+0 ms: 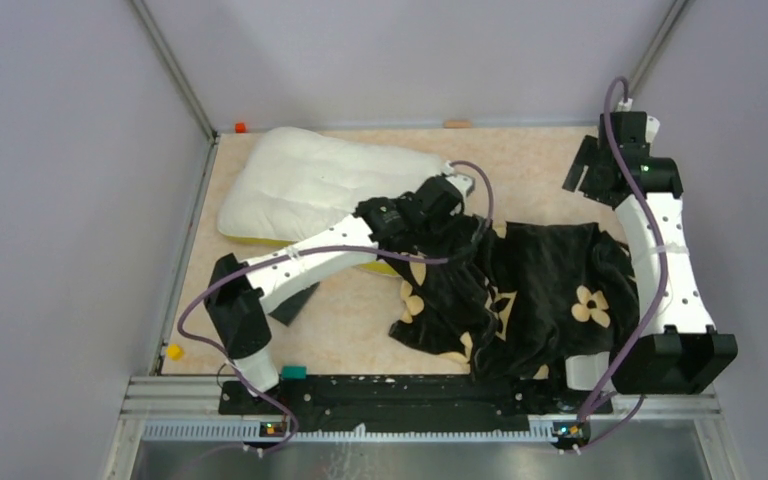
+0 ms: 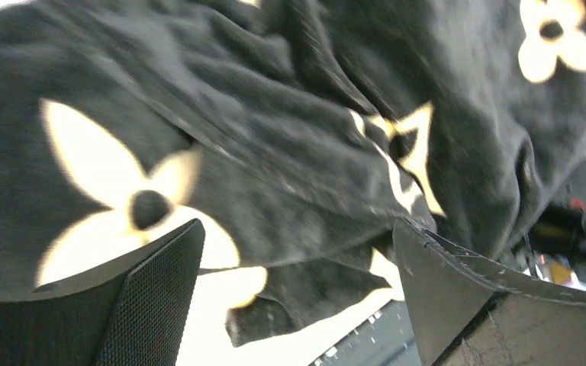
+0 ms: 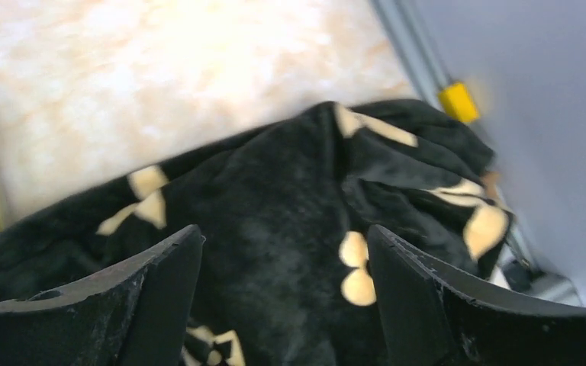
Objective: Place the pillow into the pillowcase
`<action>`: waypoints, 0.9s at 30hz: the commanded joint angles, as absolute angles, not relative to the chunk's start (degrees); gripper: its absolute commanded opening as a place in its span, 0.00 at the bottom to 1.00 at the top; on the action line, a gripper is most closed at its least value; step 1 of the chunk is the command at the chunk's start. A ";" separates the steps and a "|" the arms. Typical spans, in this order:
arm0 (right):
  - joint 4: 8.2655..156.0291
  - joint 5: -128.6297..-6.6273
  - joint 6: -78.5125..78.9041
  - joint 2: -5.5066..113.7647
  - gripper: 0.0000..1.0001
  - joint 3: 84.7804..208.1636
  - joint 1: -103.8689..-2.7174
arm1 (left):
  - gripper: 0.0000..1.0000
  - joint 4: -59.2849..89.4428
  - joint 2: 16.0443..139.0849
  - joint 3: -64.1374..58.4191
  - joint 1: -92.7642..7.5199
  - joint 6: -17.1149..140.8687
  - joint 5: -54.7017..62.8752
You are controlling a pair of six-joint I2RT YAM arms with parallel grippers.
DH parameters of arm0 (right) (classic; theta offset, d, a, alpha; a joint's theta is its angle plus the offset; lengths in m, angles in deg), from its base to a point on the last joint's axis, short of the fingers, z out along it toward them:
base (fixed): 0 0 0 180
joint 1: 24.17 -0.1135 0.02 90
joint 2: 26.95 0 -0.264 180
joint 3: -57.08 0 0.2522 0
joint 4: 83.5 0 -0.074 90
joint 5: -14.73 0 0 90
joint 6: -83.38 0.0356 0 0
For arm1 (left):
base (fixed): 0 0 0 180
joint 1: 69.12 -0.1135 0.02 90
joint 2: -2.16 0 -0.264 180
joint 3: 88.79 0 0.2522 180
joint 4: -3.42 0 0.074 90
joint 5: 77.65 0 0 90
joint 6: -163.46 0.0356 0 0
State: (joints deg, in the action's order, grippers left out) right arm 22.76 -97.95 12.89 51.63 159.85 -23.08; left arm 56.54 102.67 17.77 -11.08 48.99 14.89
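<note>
Pillow [image 1: 310,185]: white, soft, rectangular, with a quilted surface of small tuft dimples and a yellow band along the near edge. It lies flat at the far left of the table [image 1: 360,325], outside the sack.

Pillowcase [image 1: 530,295]: black velvety pile with cream-tan four-petal flowers and diamond motifs. It sits rumpled in deep folds, centre to right, near the front rail. Its far-left part meets the pillow's near right corner under the left arm; can't tell if there's overlap there.

Left gripper [image 2: 297,236]: fingers wide apart, mesh-textured pad visible, nothing clamped, fabric right in front of it.

Right gripper [image 3: 284,236]: fingers also spread, over the cloth, not gripping.

Tabletop is beige with a marbled pattern. A dark card [image 1: 295,303] lies beside the left arm, and a yellow block [image 1: 173,351] sits at the near-left edge.
</note>
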 commanded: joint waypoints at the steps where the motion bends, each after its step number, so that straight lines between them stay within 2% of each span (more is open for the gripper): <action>1: 32.99 -88.20 10.93 46.80 0.79 156.20 -30.36 | 0.99 52.52 95.02 18.94 -19.06 48.70 23.71; 4: 38.68 -85.11 11.95 50.85 0.79 154.18 -37.85 | 0.99 52.66 95.70 19.53 -27.78 49.97 24.69; 10: 51.08 -82.50 11.40 64.06 0.81 154.43 -51.95 | 0.99 53.37 106.80 31.11 -39.46 55.51 20.94; 16: 64.10 -72.20 13.29 71.63 0.82 150.04 -54.00 | 0.99 55.27 122.39 48.16 -41.83 58.03 14.31; 19: 69.76 -69.26 15.59 74.11 0.79 146.80 -54.19 | 0.99 54.19 128.93 52.45 -41.82 57.45 9.58; 20: 70.54 -69.53 16.48 74.98 0.76 146.13 -54.14 | 0.99 53.00 130.42 52.47 -41.74 57.24 7.84; 23: 72.93 -69.69 17.94 76.17 0.58 143.77 -54.05 | 0.99 51.23 135.33 52.92 -40.86 57.02 5.65; 25: 72.71 -71.78 19.70 75.87 0.31 142.21 -53.93 | 0.99 51.58 138.29 52.89 -40.42 56.47 6.62; 26: 71.89 -72.90 20.66 75.65 0.10 141.76 -53.66 | 0.99 51.70 139.51 52.58 -40.43 56.01 7.52; 27: 70.79 -73.82 21.91 75.46 0.00 141.54 -52.95 | 0.99 51.95 140.75 52.43 -40.45 55.48 8.88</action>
State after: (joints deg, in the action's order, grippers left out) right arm 68.04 -71.46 17.78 75.98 142.69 -54.21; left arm 53.15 137.03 50.77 -41.05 56.24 8.88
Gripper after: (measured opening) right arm 0.166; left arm 0.987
